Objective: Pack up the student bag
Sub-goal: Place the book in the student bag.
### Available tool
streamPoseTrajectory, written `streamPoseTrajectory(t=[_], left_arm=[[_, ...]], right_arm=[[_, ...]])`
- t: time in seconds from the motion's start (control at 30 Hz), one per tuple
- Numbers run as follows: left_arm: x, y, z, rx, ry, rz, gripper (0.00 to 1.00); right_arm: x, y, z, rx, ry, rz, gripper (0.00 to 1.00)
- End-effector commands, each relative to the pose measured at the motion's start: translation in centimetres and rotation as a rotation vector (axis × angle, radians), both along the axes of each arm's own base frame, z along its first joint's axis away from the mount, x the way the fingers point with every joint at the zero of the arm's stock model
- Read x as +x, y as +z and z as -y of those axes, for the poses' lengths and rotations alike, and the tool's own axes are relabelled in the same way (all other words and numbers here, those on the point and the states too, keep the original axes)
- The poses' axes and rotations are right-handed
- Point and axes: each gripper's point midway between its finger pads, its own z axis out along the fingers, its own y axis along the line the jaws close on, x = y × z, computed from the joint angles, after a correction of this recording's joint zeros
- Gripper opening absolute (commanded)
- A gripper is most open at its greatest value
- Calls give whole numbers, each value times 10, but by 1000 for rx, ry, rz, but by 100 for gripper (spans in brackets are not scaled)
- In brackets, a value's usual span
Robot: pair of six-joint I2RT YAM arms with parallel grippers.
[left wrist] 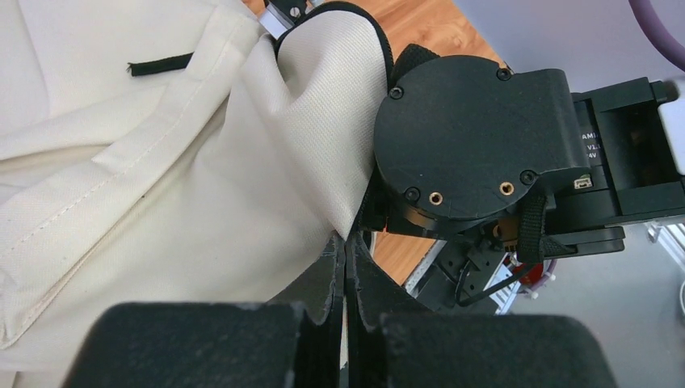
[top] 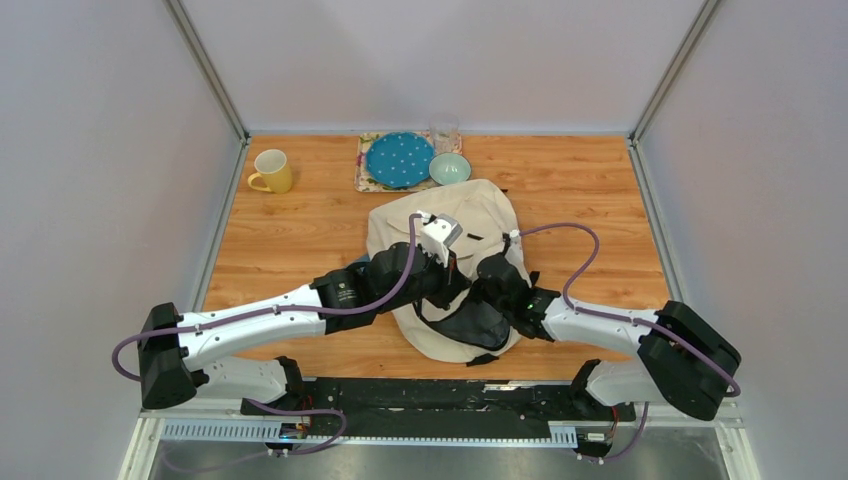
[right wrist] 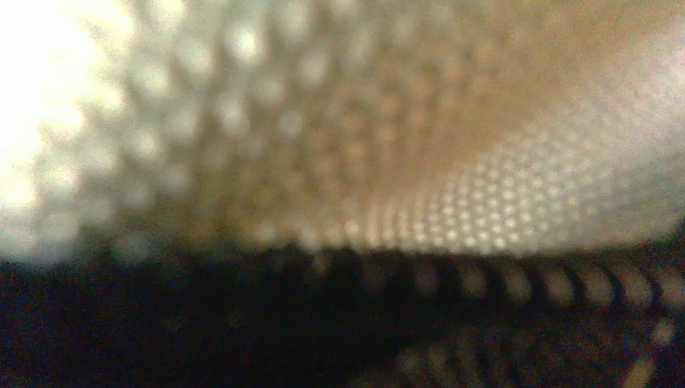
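The left arm [top: 260,318] reaches from its base at 8 o'clock toward 2 o'clock. The left gripper [left wrist: 346,263] has its fingers pressed together, pinching bag [left wrist: 161,202] cloth at their tips. The right arm [top: 600,325] reaches from 4 o'clock toward 10 o'clock, its wrist [left wrist: 460,137] just beside the left fingers; the right gripper [top: 497,272] is sunk in cloth, jaws hidden.

Wooden table [top: 300,230]; grey walls [top: 100,150]
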Motion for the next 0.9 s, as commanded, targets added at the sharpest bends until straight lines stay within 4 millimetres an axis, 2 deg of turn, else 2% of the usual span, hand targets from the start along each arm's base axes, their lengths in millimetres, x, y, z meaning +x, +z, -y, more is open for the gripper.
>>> streamPoseTrajectory(t=[0.0, 0.13, 0.17, 0.2, 0.23, 0.27, 0.3, 0.33, 0.37, 0.4, 0.43, 0.5, 0.57, 0.6, 0.63, 0.67, 0.7, 0.73, 0.77, 0.8, 0.83, 0.87], left_arm=[[-10, 32, 9, -106, -44, 15, 0], [-7, 28, 3, -98, -18, 23, 0], [-6, 27, 2, -93, -15, 25, 0], [-6, 27, 1, -93, -13, 28, 0], [-5, 25, 0, -87, -10, 27, 0], [-4, 25, -1, -88, -2, 30, 0], [-4, 26, -1, -90, 2, 32, 0], [-3, 25, -1, -90, 4, 35, 0], [-2, 24, -1, -89, 9, 35, 0], [-2, 23, -1, -89, 9, 35, 0], [-1, 21, 0, -84, 10, 34, 0], [-1, 18, 1, -77, 9, 31, 0], [-2, 15, 2, -68, 1, 21, 0], [-3, 12, 2, -59, -5, 15, 0], [-5, 10, 3, -48, -17, 14, 0], [-8, 9, 5, -41, -41, 9, 25], [-10, 3, 3, -14, -49, -2, 41], [-11, -1, 1, 7, -57, -2, 52], [-11, -4, -2, 23, -48, -4, 68], [-11, -11, -7, 53, -41, -12, 74], [-12, -15, -13, 67, -37, -7, 79], [-10, -16, -17, 77, -21, -1, 79]], right_arm=[[9, 30, -7, 78, 17, 75, 16], [-13, 28, 10, 58, 61, 80, 24], [-20, 34, 18, 56, 67, 101, 26], [-27, 25, 28, 15, 69, 76, 30], [-32, 40, 36, 37, 62, 112, 31], [-36, 40, 44, 23, 56, 112, 33], [-46, 21, 57, -35, 56, 66, 35], [-51, 34, 65, -10, 48, 100, 36], [-55, 33, 72, -7, 35, 95, 37], [-63, 15, 85, -47, 20, 55, 38], [-65, 26, 93, -6, -10, 90, 39], [-73, 20, 107, -1, -37, 73, 41], [-78, 29, 118, 44, -60, 106, 43], [-84, 20, 126, 11, -66, 78, 43], [-86, 31, 134, 34, -83, 105, 43], [-88, 33, 140, 29, -95, 102, 43], [-95, 22, 152, -28, -106, 69, 44], [-95, 25, 162, -37, -139, 82, 44], [-98, 35, 170, -37, -159, 91, 45], [-103, 26, 183, -95, -175, 62, 45], [-103, 31, 194, -111, -210, 78, 45], [-105, 40, 200, -112, -222, 92, 46]])
